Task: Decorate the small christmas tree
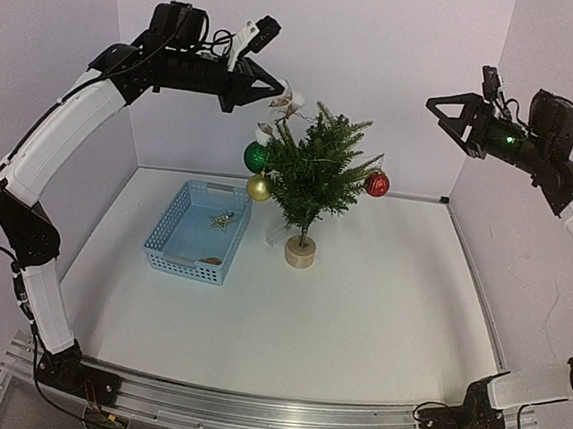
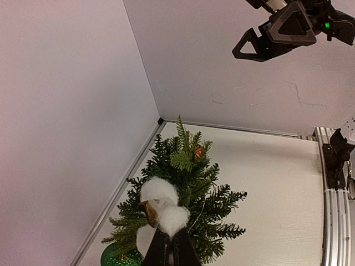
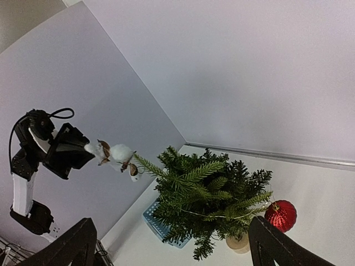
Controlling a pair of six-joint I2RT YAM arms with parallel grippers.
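The small christmas tree (image 1: pixel 315 172) stands upright on its wooden disc base (image 1: pixel 300 253) near the middle of the white table (image 1: pixel 378 313), just right of a blue basket (image 1: pixel 165 226). We see the left gripper (image 1: pixel 267 87) held high at the tree's upper left, pinched closed on a cotton sprig (image 1: pixel 288 101). The right gripper (image 1: pixel 440 118) hangs well off to the right, holding nothing, its jaws spread.

Only the top view shows all three hung baubles: a green ball (image 1: pixel 255 156) and a gold ball (image 1: pixel 259 186) on the left side and a red ball (image 1: pixel 376 184) on the right. It also shows a star ornament (image 1: pixel 223 220) lying in the basket.

The left wrist view looks down past its closed fingers (image 2: pixel 161 249) and sets the white cotton tufts over the near side of the crown. The gold ball and the basket are hidden there.

The right wrist view gives us the side profile, framed by its own wide-set fingers (image 3: pixel 75 246). From there the sprig reaches out from the left gripper toward one outer branch tip. We cannot tell whether the two touch.
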